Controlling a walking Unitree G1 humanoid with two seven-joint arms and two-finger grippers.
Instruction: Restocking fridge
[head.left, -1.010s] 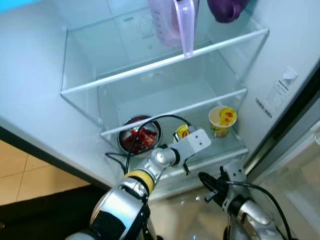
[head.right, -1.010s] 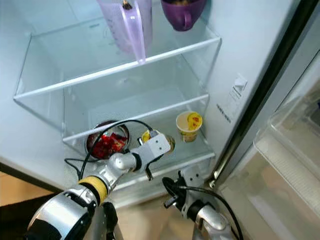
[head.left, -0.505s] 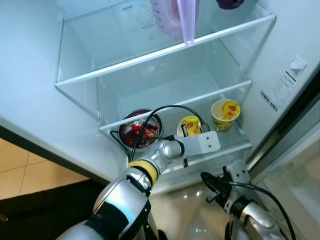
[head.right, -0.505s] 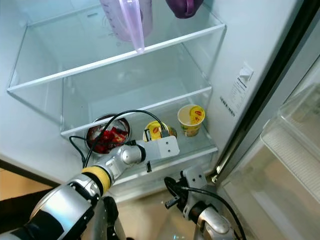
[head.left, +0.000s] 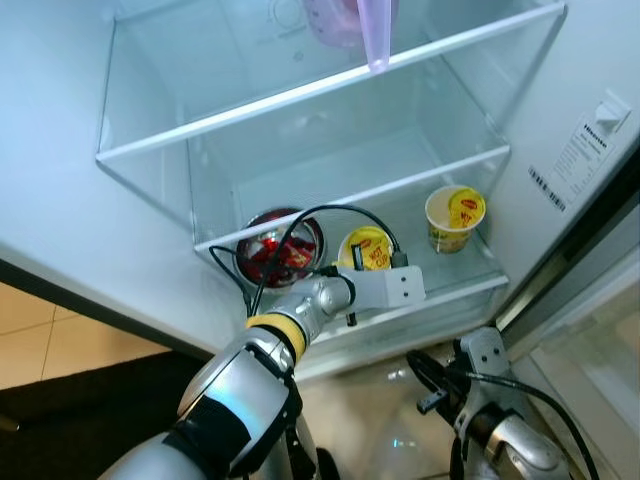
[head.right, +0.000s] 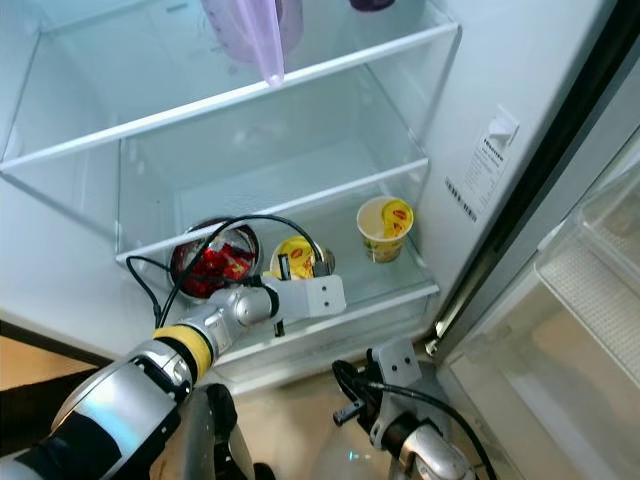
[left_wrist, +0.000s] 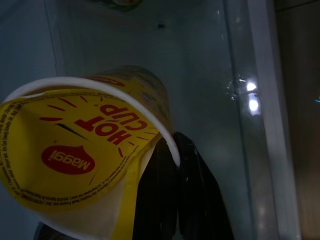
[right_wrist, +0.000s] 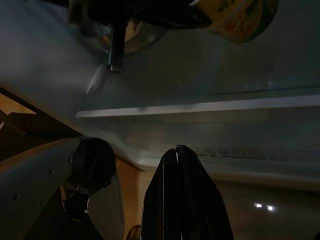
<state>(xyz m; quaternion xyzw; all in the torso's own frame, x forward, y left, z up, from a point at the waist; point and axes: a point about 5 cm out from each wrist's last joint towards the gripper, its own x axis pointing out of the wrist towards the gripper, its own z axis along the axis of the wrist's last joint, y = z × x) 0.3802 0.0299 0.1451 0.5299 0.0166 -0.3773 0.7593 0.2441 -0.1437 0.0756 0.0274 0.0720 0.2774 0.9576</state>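
A yellow Maggi noodle cup (head.left: 366, 248) with its lid on sits tilted over the lower glass shelf (head.left: 470, 285) of the open fridge, between a metal bowl of red food (head.left: 281, 250) and a second noodle cup (head.left: 455, 216). My left gripper (left_wrist: 172, 152) reaches onto that shelf and is shut on the rim of the yellow cup (left_wrist: 80, 145). Its silver wrist block (head.left: 385, 288) hides the fingers in the eye views. My right gripper (head.left: 420, 368) hangs low in front of the fridge base, fingers (right_wrist: 177, 190) shut on nothing.
A lilac pitcher (head.left: 362, 22) stands on the upper glass shelf (head.left: 300, 98). The middle shelf (head.left: 360, 190) is bare. The fridge wall with a label (head.left: 590, 150) is at the right, and door bins (head.right: 590, 290) beyond it. A black cable (head.left: 300, 215) loops over the bowl.
The camera has tilted down. My left gripper carried the yellow cup a little right along the lower shelf, then back toward the bowl. The right gripper stays low and shut.
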